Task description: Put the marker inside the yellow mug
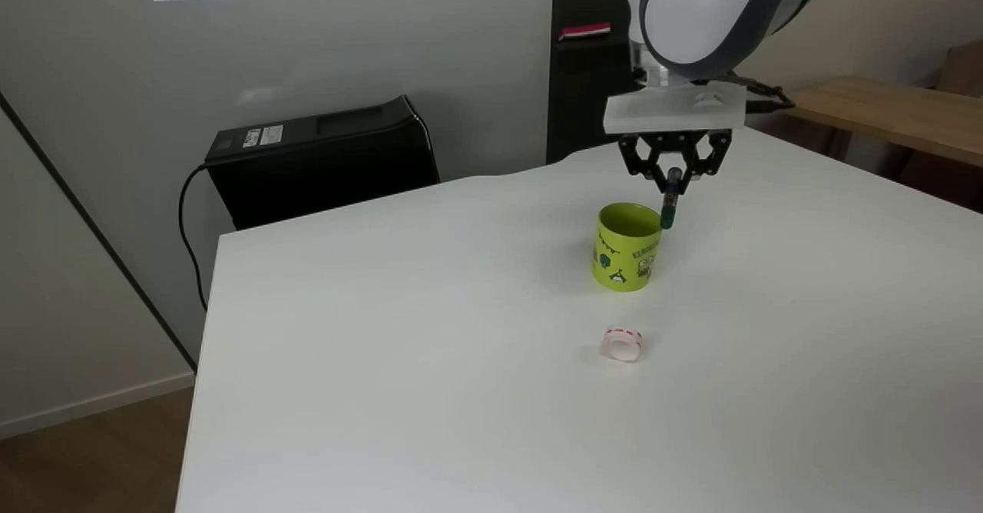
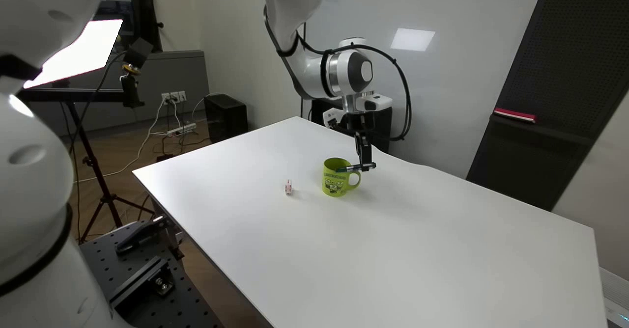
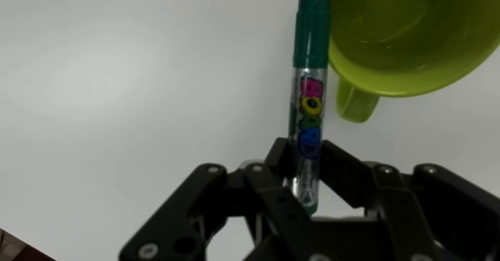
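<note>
Marker point(image 3: 310, 101) and fingers point(image 3: 343, 171) make one piece just now: they pinch it near its rear end, leaving the green cap point(image 3: 312, 30) poking well out ahead. What worries me is how it lies. It is nearer level than upright, and, seen from the wrist, the cap sits along the edge of the yellow mug point(image 1: 623, 256), beside the rim rather than over the opening; whether the two touch, I can't tell. Let go here and I'd expect it to drop onto the table point(image 1: 422, 344) outside the mug. Come straight down and the cap might catch the rim, twist in that short grip, or shove the mug along. Even once centred, lying this flat it could bridge the mouth instead of sliding in, so I'd want a sideways shift and some tipping, cap down, first. The handle point(image 3: 355, 104) points back towards the fingers, so a low approach there might knock it and turn the mug.

As for the arm point(image 2: 312, 75), it reaches out over the table with the wrist bent so the fingers hang nearly straight down, the marker crosswise to them. The small whitish ring point(image 2: 288, 187) lies across the mug from the fingers, probably out of harm's way.
</note>
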